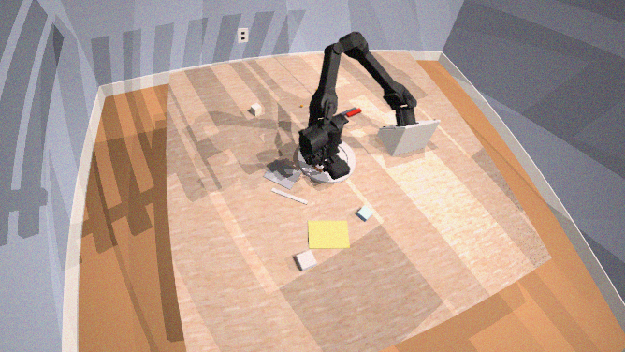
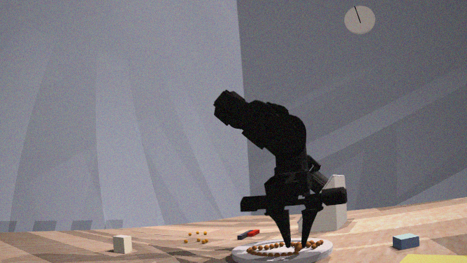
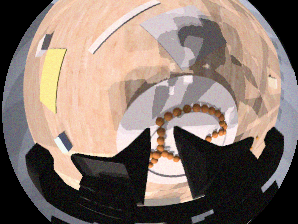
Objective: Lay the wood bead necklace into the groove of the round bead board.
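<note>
The round bead board is pale, with a thin dark curved line near the fingers in the wrist view. The brown wood bead necklace lies on it in an uneven, pinched loop whose strands meet close to the fingertips. My gripper points down at the board and is partly open, with a narrow gap between the tips. The tips are low, at bead height, on both sides of a short run of beads, not clamped on them. The right finger hides part of the necklace in the wrist view.
A white strip and a grey sheet lie beside the board. A light blue block, a yellow sheet and a white block lie nearer. A red and dark stick lies behind.
</note>
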Tool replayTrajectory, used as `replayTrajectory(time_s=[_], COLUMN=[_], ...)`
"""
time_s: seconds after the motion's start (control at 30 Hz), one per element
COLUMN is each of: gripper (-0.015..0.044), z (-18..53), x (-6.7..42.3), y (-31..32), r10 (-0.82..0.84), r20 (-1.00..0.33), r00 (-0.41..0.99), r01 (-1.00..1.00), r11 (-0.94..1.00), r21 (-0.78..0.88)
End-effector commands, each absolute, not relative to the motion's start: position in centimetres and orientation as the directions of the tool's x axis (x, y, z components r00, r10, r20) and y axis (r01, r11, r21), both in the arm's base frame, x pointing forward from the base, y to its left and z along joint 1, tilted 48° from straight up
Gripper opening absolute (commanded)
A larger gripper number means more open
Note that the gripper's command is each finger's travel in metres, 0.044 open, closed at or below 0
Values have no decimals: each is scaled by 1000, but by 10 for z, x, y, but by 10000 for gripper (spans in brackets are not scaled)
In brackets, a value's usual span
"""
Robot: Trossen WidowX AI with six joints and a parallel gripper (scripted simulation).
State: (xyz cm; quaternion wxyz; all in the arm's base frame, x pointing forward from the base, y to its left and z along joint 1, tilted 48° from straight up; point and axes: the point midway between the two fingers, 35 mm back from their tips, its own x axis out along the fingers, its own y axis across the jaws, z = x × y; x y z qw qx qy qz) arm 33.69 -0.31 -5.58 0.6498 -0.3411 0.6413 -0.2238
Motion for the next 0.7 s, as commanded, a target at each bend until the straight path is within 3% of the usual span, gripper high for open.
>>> replayTrajectory(time_s=[0.0,0.23,0.4,0.67], gripper=[120,120,0,0], z=[-62,-62,-61,-61], x=[333,333,335,335], y=[-10,-10,-8,-8], r10=[-734,-734,-731,-731], r20=[-675,-675,-679,-679], r00=[66,66,70,70], r01=[-159,-159,-151,-151], r11=[660,660,665,665], r21=[-734,-734,-731,-731])
